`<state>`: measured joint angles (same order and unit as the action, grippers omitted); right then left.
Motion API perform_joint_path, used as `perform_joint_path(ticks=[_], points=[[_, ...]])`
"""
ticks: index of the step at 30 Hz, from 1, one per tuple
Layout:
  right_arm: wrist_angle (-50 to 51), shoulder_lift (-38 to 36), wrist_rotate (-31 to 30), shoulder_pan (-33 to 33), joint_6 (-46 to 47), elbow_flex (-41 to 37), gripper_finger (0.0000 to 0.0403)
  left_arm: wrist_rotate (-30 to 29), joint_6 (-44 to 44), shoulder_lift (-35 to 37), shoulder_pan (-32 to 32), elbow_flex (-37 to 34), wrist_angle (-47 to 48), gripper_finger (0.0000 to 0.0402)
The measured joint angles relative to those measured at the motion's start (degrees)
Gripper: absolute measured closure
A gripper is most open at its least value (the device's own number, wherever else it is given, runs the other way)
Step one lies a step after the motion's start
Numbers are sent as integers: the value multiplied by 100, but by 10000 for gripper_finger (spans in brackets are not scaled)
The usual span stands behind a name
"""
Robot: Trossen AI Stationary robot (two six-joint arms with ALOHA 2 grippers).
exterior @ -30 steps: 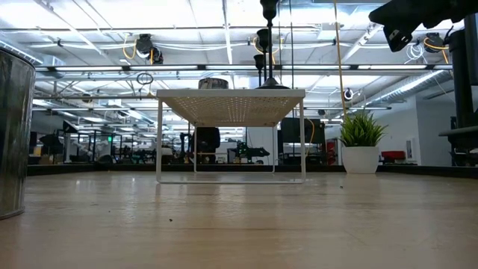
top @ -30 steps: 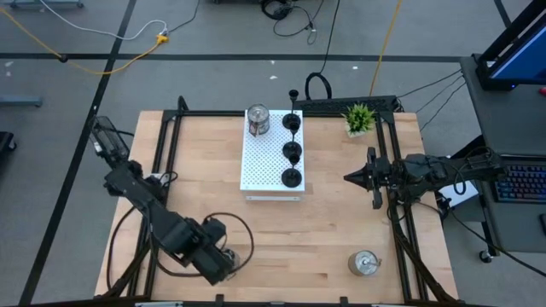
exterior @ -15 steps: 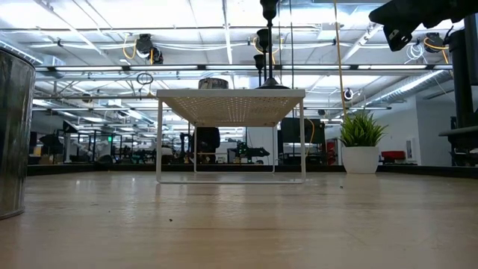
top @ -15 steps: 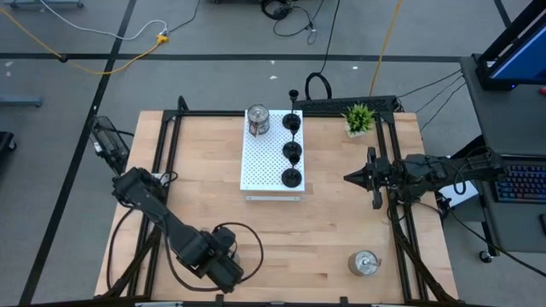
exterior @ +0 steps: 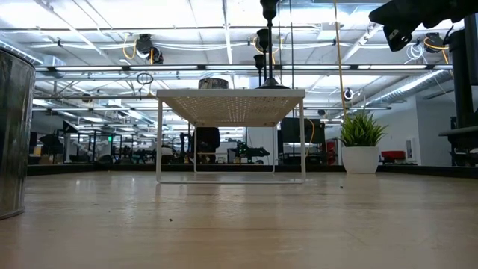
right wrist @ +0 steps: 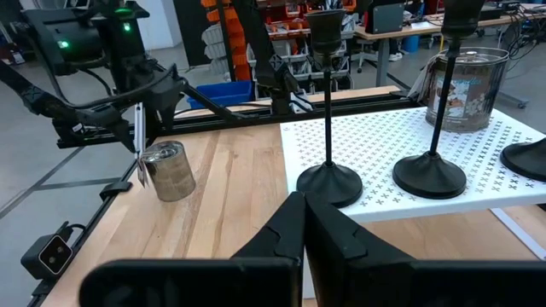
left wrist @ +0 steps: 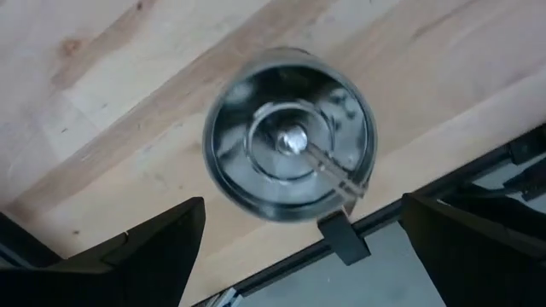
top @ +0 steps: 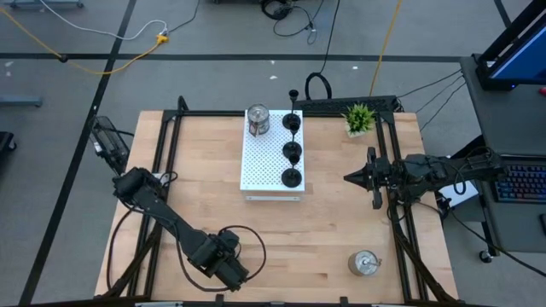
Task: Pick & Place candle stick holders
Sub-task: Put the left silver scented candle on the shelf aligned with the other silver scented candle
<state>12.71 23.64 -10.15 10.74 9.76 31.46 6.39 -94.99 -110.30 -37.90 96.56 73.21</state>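
Observation:
A shiny silver holder [left wrist: 290,141] stands upright on the wood table near its near edge; it also shows in the right wrist view [right wrist: 168,170]. My left gripper [left wrist: 303,205] hovers above it, open, pointing down, one finger on either side, not touching. In the high view my left gripper [top: 226,266] hides this holder. My right gripper [top: 348,177] is shut and empty to the right of the white board [top: 260,166]. On the board stand three black holders [top: 292,152] and one silver holder [top: 258,121]. Another silver holder [top: 365,263] stands at the near right.
A small green potted plant [top: 359,118] stands at the far right. Black frame rails [top: 166,153] run along the table's sides. The board stands on legs above the table [exterior: 231,104]. A silver holder [exterior: 15,134] fills the low view's left edge.
My left gripper has moved toward the table's right edge and a little toward the near edge, its arm stretching out. The right arm and all holders on the board have stayed still.

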Motion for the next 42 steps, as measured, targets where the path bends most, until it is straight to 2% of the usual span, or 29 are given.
perform_joint_path(ticks=[7, 14, 38, 42], points=[[0, 0, 0, 0, 0, 0, 403, -81, 154, 2, 163, -215, -21, 2], [0, 0, 0, 0, 0, 0, 403, 103, 340, 35, 264, -572, -446, 2], [0, 0, -2, 0, 2, 0, 403, 61, 634, 52, 412, -632, -443, 2], [0, 0, -2, 0, 2, 0, 403, 102, 547, 55, 408, -874, -688, 2]])
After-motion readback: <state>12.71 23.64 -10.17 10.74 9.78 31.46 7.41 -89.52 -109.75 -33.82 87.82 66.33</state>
